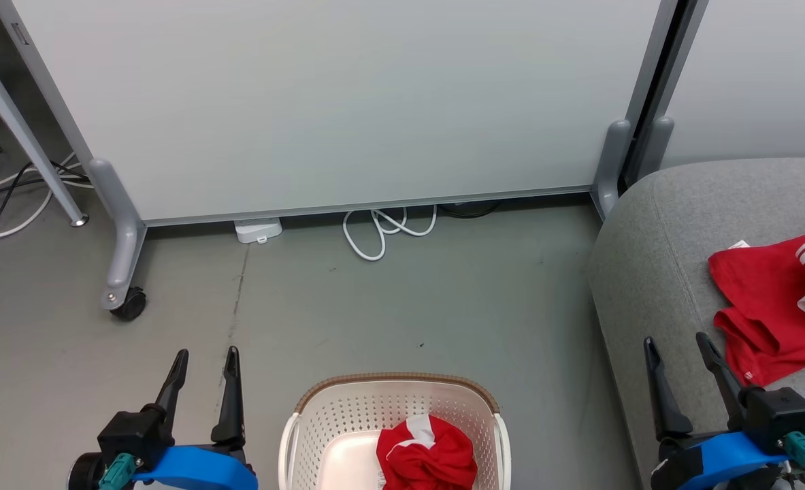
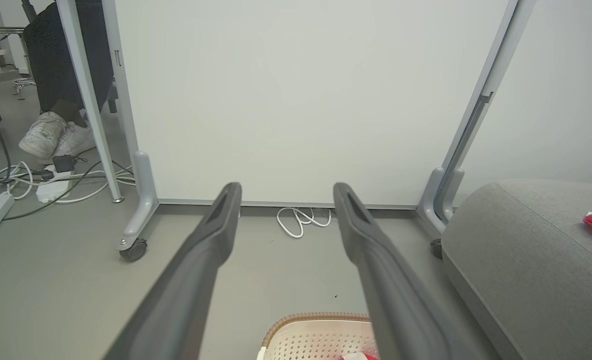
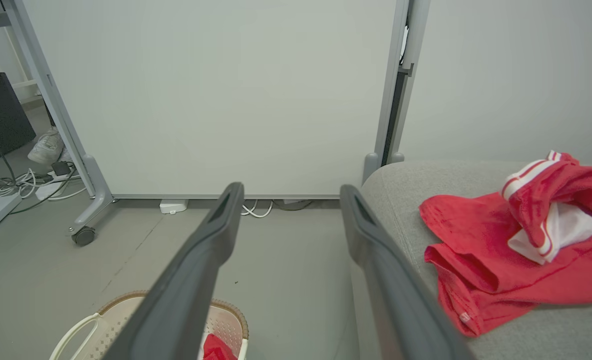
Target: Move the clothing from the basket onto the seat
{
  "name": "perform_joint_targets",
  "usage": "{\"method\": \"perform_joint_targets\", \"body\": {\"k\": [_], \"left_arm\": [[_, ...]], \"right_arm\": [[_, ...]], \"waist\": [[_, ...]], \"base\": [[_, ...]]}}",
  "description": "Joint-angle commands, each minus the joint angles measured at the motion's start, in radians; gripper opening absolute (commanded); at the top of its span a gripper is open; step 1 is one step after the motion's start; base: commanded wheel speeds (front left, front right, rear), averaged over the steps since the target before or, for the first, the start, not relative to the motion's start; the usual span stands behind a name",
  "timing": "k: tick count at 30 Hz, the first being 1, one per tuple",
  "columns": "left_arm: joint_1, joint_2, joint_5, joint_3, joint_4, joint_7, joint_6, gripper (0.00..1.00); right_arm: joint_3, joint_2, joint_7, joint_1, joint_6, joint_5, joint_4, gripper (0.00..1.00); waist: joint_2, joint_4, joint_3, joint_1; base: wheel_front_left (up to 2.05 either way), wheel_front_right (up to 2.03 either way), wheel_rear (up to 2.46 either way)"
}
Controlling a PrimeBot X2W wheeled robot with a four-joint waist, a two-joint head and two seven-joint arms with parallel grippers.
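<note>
While both pairs of jaws hang wide and empty, one white basket [image 1: 348, 412] sits nearest on the grey floor [image 1: 409, 299], with one red garment [image 1: 426, 457] bunched inside. To its right, the grey seat [image 1: 640, 286] carries the second red garment [image 1: 763, 306] towards its back edge. Open floor runs back to a white panel [image 1: 341, 102].

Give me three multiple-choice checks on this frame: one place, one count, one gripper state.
1. Where does the spread-out red garment lie? A the floor; B the seat; C hanging from a gripper.
2. How many red garments are in the basket? A none; B one; C three.
3. The left gripper is: A open, empty; B shut on cloth; C shut on the basket rim.
Key: B, it rests on the seat; B, one crumpled bundle shows inside; A, its jaws stand apart with nothing between.
</note>
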Motion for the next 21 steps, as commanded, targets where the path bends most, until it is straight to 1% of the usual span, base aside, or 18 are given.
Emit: {"method": "perform_joint_targets", "body": {"k": [1,13,21], "left_arm": [[-0.015,0.006,-0.006,0.002,0.0,-0.005,-0.001,1.0],[-0.017,0.009,-0.008,-0.007,0.001,-0.005,-0.001,1.0],[-0.045,0.007,-0.011,-0.022,0.015,-0.005,-0.001,1.0]], "right_arm": [[-0.001,0.001,-0.004,0.016,0.0,0.001,-0.007,1.0],[0.01,0.001,-0.004,0.016,0.0,-0.014,-0.006,1.0],[0.026,0.001,-0.005,-0.018,0.0,-0.023,-0.028,1.0]], "waist": [[-0.0001,-0.001,0.002,0.0],[-0.0001,-0.01,0.012,0.0],[-0.0001,-0.036,0.069,0.0]], "base": [[0.0,0.0,0.0],[0.0,0.0,0.0],[0.0,0.0,0.0]]}}
